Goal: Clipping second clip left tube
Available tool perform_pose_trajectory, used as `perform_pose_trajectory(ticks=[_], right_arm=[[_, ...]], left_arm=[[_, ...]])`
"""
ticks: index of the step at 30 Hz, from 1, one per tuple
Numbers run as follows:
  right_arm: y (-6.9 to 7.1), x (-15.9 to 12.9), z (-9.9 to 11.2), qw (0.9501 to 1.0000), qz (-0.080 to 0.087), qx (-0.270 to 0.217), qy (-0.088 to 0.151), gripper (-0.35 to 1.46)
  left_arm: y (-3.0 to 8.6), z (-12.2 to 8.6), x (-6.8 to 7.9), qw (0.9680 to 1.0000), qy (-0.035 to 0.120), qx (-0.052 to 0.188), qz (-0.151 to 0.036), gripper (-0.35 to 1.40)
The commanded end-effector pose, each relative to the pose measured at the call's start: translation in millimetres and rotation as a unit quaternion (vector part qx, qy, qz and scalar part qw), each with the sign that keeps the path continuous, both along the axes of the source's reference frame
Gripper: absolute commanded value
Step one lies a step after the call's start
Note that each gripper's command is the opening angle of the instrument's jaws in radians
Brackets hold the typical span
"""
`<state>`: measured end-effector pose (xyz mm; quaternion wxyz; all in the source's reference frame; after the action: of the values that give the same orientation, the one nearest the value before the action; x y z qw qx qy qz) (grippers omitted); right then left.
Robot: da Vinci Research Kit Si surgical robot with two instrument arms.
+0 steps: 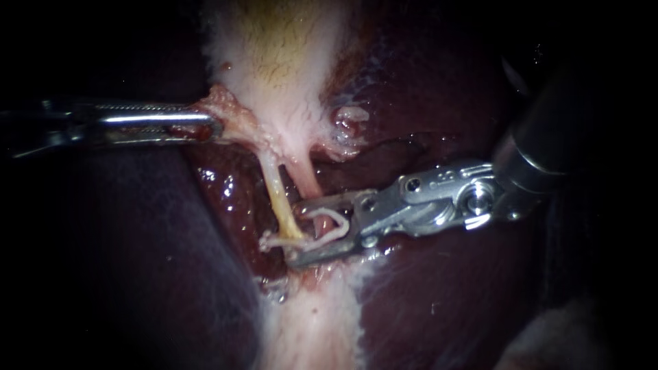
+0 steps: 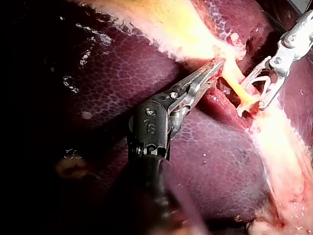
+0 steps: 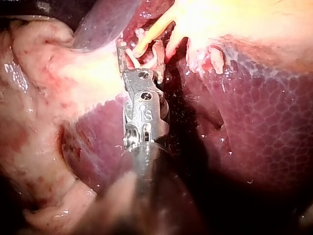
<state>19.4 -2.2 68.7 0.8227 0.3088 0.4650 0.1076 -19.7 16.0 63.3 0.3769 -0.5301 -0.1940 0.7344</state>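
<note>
The pale yellow left tube (image 1: 277, 192) runs down from the gallbladder's neck, with the pink right tube (image 1: 307, 179) beside it. My right instrument (image 1: 296, 233) comes in from the right with its jaws open around the lower end of the left tube; a white clip (image 1: 334, 220) sits between them. The left wrist view shows the same instrument (image 2: 249, 98) straddling the yellow tube (image 2: 234, 81). My left instrument (image 1: 205, 125) is shut on the tissue at the gallbladder's neck and holds it to the left. A white strand (image 1: 271, 241) lies at the tube's foot; I cannot tell what it is.
The pale gallbladder (image 1: 281, 55) lies above the tubes. Dark red liver (image 1: 439, 301) surrounds them on both sides. A band of whitish tissue (image 1: 315, 322) runs down below the jaws. A small frayed tag (image 1: 351, 115) sits right of the neck.
</note>
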Motion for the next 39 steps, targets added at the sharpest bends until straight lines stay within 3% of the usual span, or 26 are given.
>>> perform_pose_trajectory(ticks=[1, 9, 13, 22, 28, 39], right_arm=[[0.0, 0.4, 0.0, 1.0000, 0.002, -0.001, -0.001, 0.49], [-0.5, 2.5, 0.7, 0.9998, 0.002, 0.019, 0.011, 0.50], [-0.9, 3.2, 1.0, 0.9993, -0.008, 0.029, 0.020, 0.50], [-1.2, 3.4, 0.4, 0.9982, 0.003, 0.042, 0.043, 0.50], [-1.7, 3.4, -1.5, 0.9956, 0.018, 0.065, 0.065, 0.50], [-3.8, 4.5, -5.4, 0.9910, -0.025, 0.089, 0.097, 0.48]], left_arm=[[0.0, 0.0, 0.0, 1.0000, 0.000, 0.000, 0.000, -0.35], [0.0, 0.1, -0.3, 1.0000, 0.000, 0.000, 0.000, -0.35], [0.0, 0.1, -0.4, 1.0000, 0.000, 0.000, 0.000, -0.35], [0.0, 0.1, -0.4, 1.0000, 0.000, 0.000, 0.000, -0.35], [0.0, 0.1, -0.2, 1.0000, -0.001, 0.000, 0.001, -0.35], [0.0, 0.1, -0.2, 1.0000, -0.001, 0.000, 0.001, -0.35]])
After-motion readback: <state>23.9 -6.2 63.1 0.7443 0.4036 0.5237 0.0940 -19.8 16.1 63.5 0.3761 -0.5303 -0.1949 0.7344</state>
